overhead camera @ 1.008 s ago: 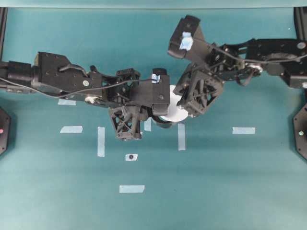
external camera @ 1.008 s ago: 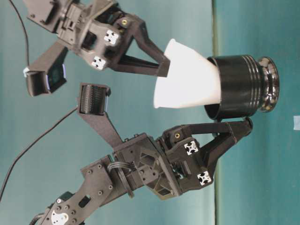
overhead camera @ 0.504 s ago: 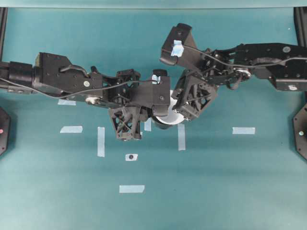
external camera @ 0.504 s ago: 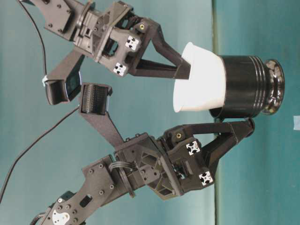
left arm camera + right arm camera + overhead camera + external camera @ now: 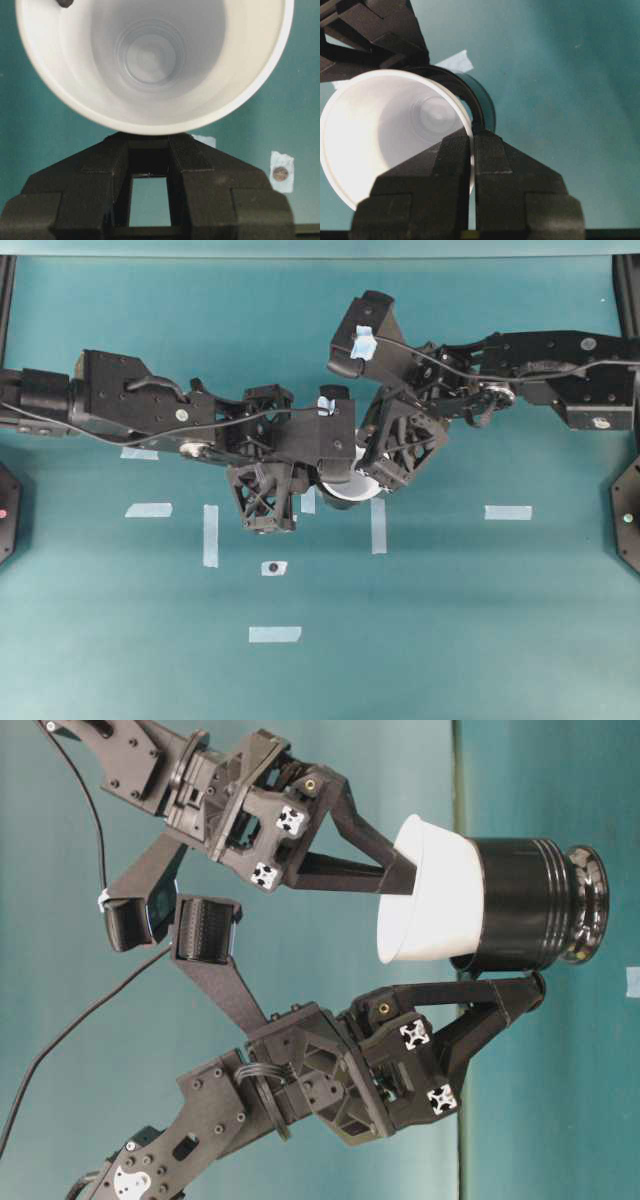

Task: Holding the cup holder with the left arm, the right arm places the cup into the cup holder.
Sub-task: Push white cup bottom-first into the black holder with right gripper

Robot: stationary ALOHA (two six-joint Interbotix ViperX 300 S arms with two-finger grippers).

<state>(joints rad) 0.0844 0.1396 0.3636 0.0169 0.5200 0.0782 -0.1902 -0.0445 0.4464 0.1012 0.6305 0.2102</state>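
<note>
The white cup (image 5: 435, 895) sits partly inside the glossy black cup holder (image 5: 520, 905), with its wide rim still standing out of the holder's mouth. My right gripper (image 5: 398, 878) is shut on the cup's rim; the right wrist view shows its fingers pinching the thin cup (image 5: 395, 125) wall, with the cup holder's black rim (image 5: 480, 102) just beyond. My left gripper (image 5: 528, 990) is shut on the holder's side tab. In the left wrist view the cup (image 5: 150, 55) fills the top and hides the holder above my left gripper (image 5: 149, 142). From overhead only a sliver of cup (image 5: 352, 483) shows between both arms.
Pale tape strips lie on the teal table (image 5: 450, 620), among them one at the left (image 5: 210, 535), one under the cup (image 5: 378, 525), one at the right (image 5: 508, 512) and one at the front (image 5: 274, 634). A small dark dot sits on a tape patch (image 5: 273, 568).
The right gripper has carried the cup further into the cup holder, so less white wall shows. The left gripper and holder have stayed in place.
</note>
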